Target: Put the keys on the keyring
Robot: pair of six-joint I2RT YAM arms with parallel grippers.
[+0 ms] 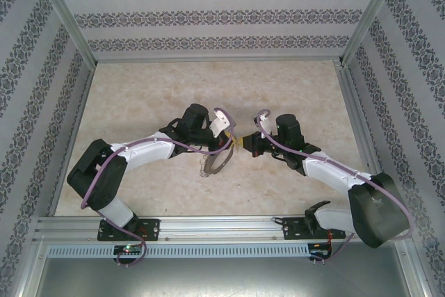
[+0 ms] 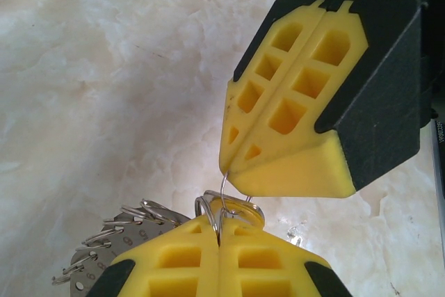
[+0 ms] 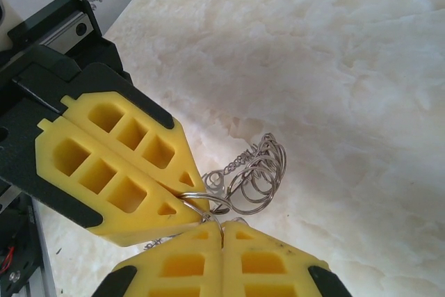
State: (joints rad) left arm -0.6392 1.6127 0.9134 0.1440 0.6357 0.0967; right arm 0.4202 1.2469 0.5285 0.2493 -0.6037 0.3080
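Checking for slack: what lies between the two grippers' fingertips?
Thin metal rings on the keyring bridge the left gripper and right gripper, clearest in the left wrist view.

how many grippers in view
2. The left gripper sits at the bottom of the left wrist view, the right gripper just above it; both are shut, tip to tip, on a wire loop of the keyring.
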